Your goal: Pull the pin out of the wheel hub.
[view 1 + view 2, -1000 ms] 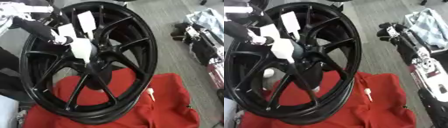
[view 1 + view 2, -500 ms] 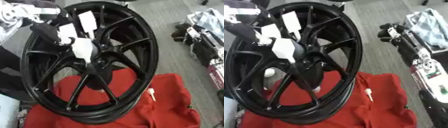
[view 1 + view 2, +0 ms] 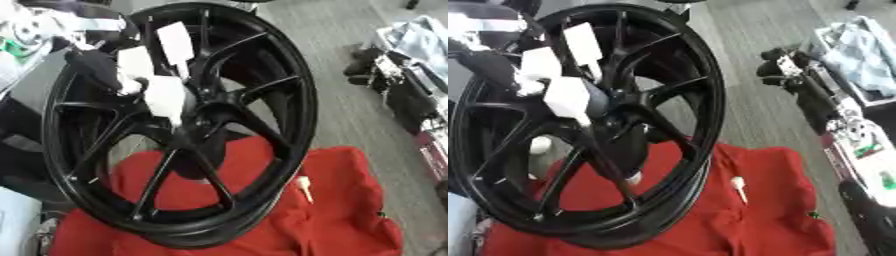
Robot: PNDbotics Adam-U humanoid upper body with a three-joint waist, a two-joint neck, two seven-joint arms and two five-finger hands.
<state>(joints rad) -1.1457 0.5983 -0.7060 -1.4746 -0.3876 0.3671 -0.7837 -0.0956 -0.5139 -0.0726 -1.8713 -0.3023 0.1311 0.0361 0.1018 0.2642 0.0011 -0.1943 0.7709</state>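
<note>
A black multi-spoke wheel [image 3: 184,125] is stood on edge, tilted, with its lower rim resting on a red cloth [image 3: 332,210] spread over a grey floor [image 3: 341,115]. The left robot hand [image 3: 149,85] is brought in from the upper left on a black arm and is placed against the spokes just above the wheel hub [image 3: 188,135]. White parts with thick heads and thin stems stand around the wheel hub, near the hand's black fingers. Whether anything is pinched between them cannot be told. A small pale tapered part [image 3: 304,187] is found lying on the red cloth, to the right of the wheel's lower rim and apart from it. The right robot hand [image 3: 785,67] is shown at the right edge, well away from the wheel; its black fingers are blurred and their state cannot be told.
</note>
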